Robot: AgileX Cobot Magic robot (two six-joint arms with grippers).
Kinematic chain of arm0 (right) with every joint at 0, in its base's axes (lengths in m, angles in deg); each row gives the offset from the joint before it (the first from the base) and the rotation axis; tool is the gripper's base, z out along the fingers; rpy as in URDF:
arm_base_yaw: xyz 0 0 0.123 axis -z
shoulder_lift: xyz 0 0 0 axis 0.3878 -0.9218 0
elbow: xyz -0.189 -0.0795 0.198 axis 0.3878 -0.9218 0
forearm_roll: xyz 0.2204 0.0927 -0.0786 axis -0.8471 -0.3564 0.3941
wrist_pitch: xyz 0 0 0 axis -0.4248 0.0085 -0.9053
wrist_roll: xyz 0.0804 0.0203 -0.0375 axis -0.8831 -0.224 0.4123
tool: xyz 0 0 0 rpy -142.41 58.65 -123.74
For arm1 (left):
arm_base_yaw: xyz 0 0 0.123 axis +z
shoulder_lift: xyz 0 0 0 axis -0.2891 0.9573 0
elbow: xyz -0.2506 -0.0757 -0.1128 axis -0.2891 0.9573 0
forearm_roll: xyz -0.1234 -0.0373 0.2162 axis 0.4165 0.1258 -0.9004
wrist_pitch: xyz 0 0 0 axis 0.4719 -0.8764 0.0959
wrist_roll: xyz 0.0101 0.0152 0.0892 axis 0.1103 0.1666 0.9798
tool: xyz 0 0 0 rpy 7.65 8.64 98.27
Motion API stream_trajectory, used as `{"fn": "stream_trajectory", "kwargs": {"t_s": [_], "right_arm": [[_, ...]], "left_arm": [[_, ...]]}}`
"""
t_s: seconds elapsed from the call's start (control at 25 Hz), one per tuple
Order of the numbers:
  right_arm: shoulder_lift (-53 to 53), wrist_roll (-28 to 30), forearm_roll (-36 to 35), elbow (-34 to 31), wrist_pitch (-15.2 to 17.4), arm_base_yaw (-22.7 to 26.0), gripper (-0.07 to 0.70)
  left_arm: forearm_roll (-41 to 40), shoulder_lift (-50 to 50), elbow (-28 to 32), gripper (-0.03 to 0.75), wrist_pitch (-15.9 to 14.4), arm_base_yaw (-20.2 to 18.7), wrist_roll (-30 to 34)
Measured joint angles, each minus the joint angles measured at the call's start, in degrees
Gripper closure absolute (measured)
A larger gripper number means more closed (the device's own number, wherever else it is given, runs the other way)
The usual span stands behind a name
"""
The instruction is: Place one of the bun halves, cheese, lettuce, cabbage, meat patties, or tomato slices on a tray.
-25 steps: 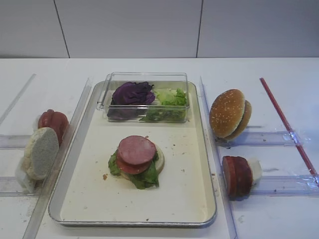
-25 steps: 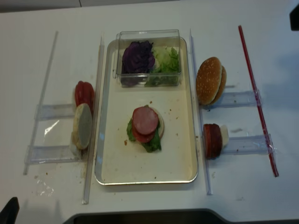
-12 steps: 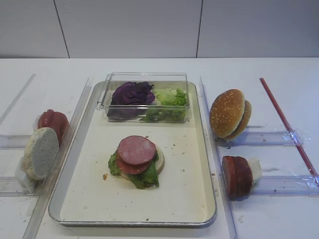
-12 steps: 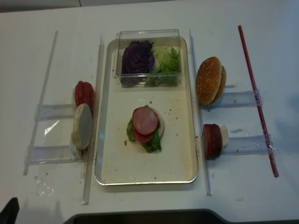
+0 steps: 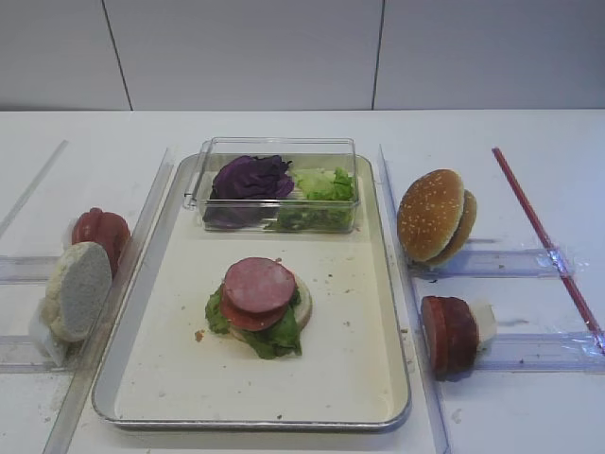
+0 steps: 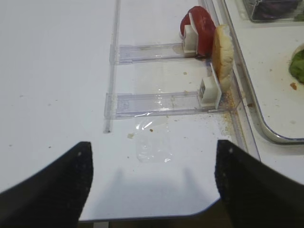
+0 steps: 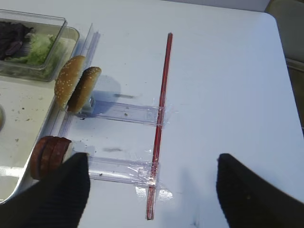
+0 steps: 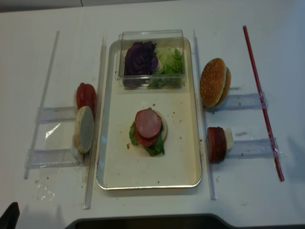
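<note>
On the tray (image 5: 255,423) lies a stack: a pale bun half, lettuce (image 5: 274,339), a tomato slice (image 5: 238,318) and a meat patty (image 5: 260,284) on top. Cabbage (image 5: 250,177) and more lettuce (image 5: 321,184) fill a clear box at the tray's far end. Sesame bun halves (image 5: 433,216) and meat patties (image 5: 449,333) stand on edge to the right. Tomato slices (image 5: 99,230) and a pale bun half (image 5: 77,289) stand to the left. No cheese shows. My right gripper (image 7: 152,190) hangs open over bare table right of the patties (image 7: 47,156). My left gripper (image 6: 152,183) is open near the table's front edge.
Clear plastic rails (image 5: 501,262) hold the food on both sides of the tray. A red rod (image 5: 544,236) lies along the far right. Clear strips (image 8: 94,119) flank the tray's long sides. Crumbs and a shiny patch (image 6: 152,147) mark the table before the left gripper.
A dark part of the right arm at the top right edge of the overhead view has left the view. The food and tray have not moved.
</note>
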Motion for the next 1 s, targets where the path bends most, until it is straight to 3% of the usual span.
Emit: {"fn": "stream_trajectory", "kwargs": {"t_s": [0.48,1.0], "right_arm": [[10.1,-0.1,0.9,-5.4,-0.3,0.0,0.069],[20.6,-2.0,1.0,-19.7,3.0,0.0,0.069]], "left_arm": [[0.0,0.0,0.0,0.223,0.0,0.0,0.0],[0.0,0.0,0.0,0.223,0.0,0.0,0.0]]}}
